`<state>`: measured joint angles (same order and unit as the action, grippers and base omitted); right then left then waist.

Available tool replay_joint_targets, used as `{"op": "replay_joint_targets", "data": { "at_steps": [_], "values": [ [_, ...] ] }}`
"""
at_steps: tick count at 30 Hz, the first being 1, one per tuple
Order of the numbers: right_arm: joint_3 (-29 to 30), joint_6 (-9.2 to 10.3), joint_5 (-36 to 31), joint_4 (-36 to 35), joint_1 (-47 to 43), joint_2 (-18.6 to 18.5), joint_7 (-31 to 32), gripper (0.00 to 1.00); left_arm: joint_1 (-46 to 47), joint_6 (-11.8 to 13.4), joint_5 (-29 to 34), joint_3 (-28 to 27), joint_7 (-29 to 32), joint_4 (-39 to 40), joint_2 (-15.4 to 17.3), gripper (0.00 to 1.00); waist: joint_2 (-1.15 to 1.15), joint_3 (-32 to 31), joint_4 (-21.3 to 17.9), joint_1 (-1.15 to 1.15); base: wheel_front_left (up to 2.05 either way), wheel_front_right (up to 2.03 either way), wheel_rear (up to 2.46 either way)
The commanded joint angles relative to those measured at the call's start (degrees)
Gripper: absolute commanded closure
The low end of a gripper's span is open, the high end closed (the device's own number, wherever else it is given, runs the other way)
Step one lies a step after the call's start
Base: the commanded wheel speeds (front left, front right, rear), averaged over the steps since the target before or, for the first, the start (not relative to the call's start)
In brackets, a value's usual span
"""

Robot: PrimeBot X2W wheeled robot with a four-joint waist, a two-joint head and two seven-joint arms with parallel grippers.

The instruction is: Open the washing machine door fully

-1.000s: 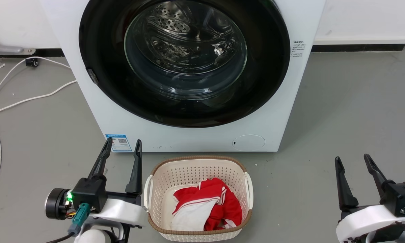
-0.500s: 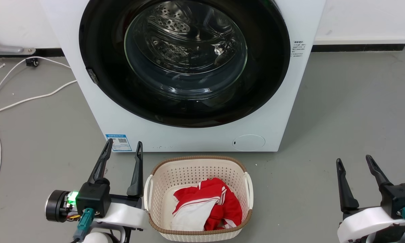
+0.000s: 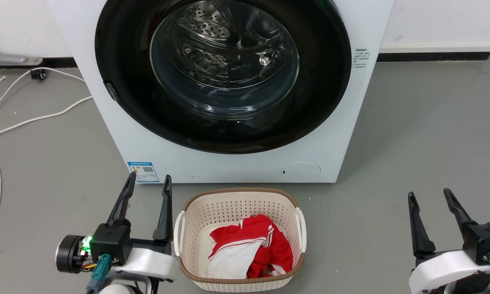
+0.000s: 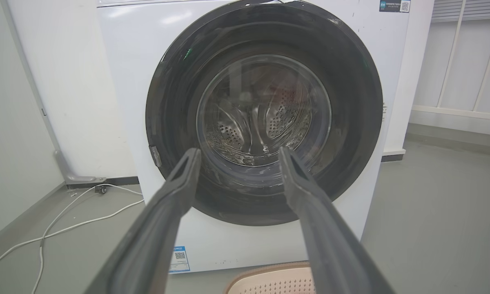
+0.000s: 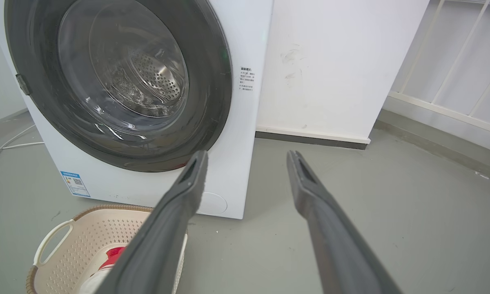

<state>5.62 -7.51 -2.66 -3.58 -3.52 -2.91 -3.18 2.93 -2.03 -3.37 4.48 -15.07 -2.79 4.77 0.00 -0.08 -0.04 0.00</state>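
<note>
Head view: the washing machine door (image 3: pixel 224 61) lies shut, flush in the front of the washing machine (image 3: pixel 237 167). The left pincer (image 3: pixel 150 176) and right pincer (image 3: pixel 428 192) hover low above the floor (image 3: pixel 412 122), both released with fingers spread, grasping nothing and well apart from the door. A small tab (image 3: pixel 111 90) marks the door's left edge.

Likely hazards:
- The glossy black rim offers little purchase, so fingers that hook it shallowly may slip off before the latch gives.
- A misjudged reach could strike the bulging glass.
- The laundry basket (image 3: pixel 237 190), holding red and white cloth (image 3: pixel 253 245), stands just before the machine. A low arm path could shove it.
- A white cable (image 3: pixel 36 119) lies on the floor to the left and could snag.
</note>
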Motion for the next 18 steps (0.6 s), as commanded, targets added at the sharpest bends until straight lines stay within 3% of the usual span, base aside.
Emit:
{"op": "replay_joint_targets", "data": {
  "at_steps": [1, 8, 9, 10, 11, 12, 18],
  "values": [
    [0.0, 0.04, 0.2, 0.1, -0.3, 0.1, -0.2, 0.00, -0.3, -0.2, 0.0, -0.2, -0.2, -0.1, -0.2, 0.00, 0.00, 0.0, 0.0, 0.00, 0.00, 0.00, 0.00],
    [0.1, 0.04, 1.4, 0.4, -0.4, 0.1, -0.2, 0.00, -0.4, -0.6, 0.4, -0.7, -0.2, -0.4, -0.6, 0.00, 0.00, 0.0, 0.0, 0.00, 0.00, 0.00, 0.00],
    [0.1, 0.04, 1.6, 0.4, -0.3, 0.1, -0.2, 0.27, -0.4, -0.7, 0.5, -0.7, -0.2, -0.4, -0.7, 0.00, 0.00, 0.0, 0.0, 0.00, 0.00, 0.00, 0.00],
    [0.1, 0.04, 1.7, 0.4, -0.3, 0.1, -0.2, 0.64, -0.4, -0.8, 0.5, -0.8, -0.2, -0.5, -0.7, 0.00, 0.00, 0.0, 0.0, 0.00, 0.00, 0.00, 0.00],
    [0.1, 0.04, 1.9, 0.5, -0.2, 0.1, -0.3, 0.93, -0.4, -0.8, 0.6, -0.9, -0.1, -0.5, -0.7, 0.00, 0.00, 0.0, 0.0, 0.00, 0.00, 0.00, 0.00],
    [0.1, 0.04, 2.0, 0.5, -0.2, 0.1, -0.3, 1.00, -0.4, -0.8, 0.6, -0.9, -0.2, -0.5, -0.8, 0.00, 0.00, 0.0, 0.0, 0.00, 0.00, 0.00, 0.00],
    [0.2, 0.04, 3.9, 0.8, 0.1, 0.1, -0.6, 1.00, -0.4, -1.0, 1.1, -1.2, -0.2, -0.7, -0.9, 0.00, 0.00, 0.1, 0.0, 0.00, 0.00, 0.00, 0.00]
  ]
}}
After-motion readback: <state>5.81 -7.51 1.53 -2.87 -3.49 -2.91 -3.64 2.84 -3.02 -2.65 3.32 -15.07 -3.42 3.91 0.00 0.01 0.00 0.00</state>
